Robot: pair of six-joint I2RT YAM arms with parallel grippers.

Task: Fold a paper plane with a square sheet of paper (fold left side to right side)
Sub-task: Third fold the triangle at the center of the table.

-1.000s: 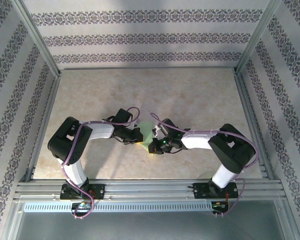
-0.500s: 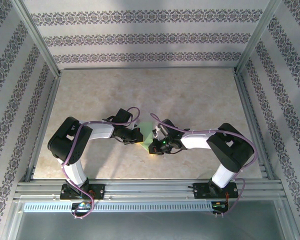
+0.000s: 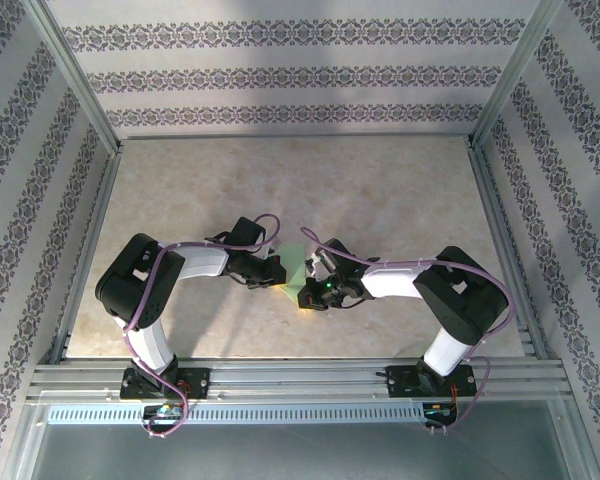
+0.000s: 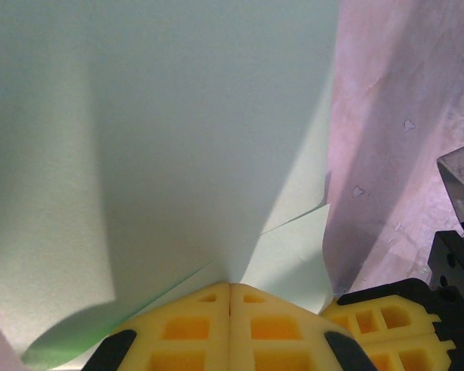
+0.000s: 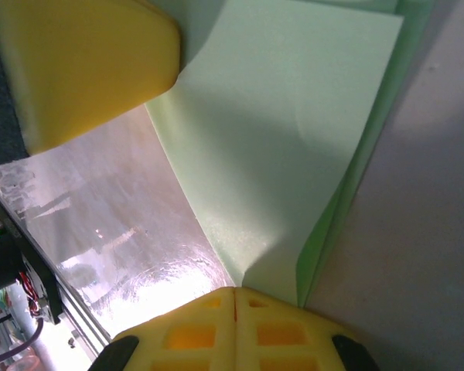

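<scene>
Overhead, square sheet of paper [image 3: 293,260] half-hidden.

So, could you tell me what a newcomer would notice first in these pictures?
A pale green square sheet of thin paper, partly doubled over on itself, is near the middle of the marbled beige tabletop. In the wrist views, the left yellow foam fingers and the right yellow foam fingers are each shut on an edge of it, close together.
</scene>
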